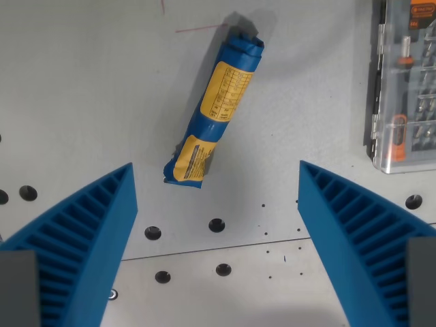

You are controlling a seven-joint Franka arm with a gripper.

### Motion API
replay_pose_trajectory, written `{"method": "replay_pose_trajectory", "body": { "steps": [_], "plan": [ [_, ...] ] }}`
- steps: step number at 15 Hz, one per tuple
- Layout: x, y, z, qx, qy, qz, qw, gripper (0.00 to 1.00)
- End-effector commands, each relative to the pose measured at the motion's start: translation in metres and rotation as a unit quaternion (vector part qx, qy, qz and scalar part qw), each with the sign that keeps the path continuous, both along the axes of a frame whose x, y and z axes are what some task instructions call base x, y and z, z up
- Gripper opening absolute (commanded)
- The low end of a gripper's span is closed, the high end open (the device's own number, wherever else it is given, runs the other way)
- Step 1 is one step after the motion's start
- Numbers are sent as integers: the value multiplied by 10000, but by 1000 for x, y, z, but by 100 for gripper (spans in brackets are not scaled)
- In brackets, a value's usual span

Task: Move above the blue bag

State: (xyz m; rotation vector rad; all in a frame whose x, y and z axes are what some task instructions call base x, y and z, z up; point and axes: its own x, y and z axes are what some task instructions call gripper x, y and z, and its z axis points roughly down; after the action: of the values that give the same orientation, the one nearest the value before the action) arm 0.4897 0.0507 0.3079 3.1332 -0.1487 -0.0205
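Observation:
The blue bag [216,109] is a rolled blue pouch with yellow labels, lying slanted on the grey table from the upper middle down toward the centre. My gripper [216,178] is open, its two ribbed blue fingers [82,231] rising from the bottom corners. The bag's lower end sits just above the gap between the fingertips, and nothing is held between them. The bag is fully in sight.
A clear plastic screwdriver bit case [405,82] with orange parts lies at the wrist view's right edge. Several round holes [216,225] dot the table near the bottom, along a seam between plates. A thin red line [201,27] marks the table above the bag.

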Motion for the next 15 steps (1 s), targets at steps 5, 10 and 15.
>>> {"method": "replay_pose_trajectory", "body": {
  "steps": [5,10,15],
  "plan": [
    [0,0,2,1,-22,-18,10000,100],
    [0,0,-1,0,-42,-180,9998,100],
    [-1,0,-10,0,-152,-444,9989,100]
  ]
}}
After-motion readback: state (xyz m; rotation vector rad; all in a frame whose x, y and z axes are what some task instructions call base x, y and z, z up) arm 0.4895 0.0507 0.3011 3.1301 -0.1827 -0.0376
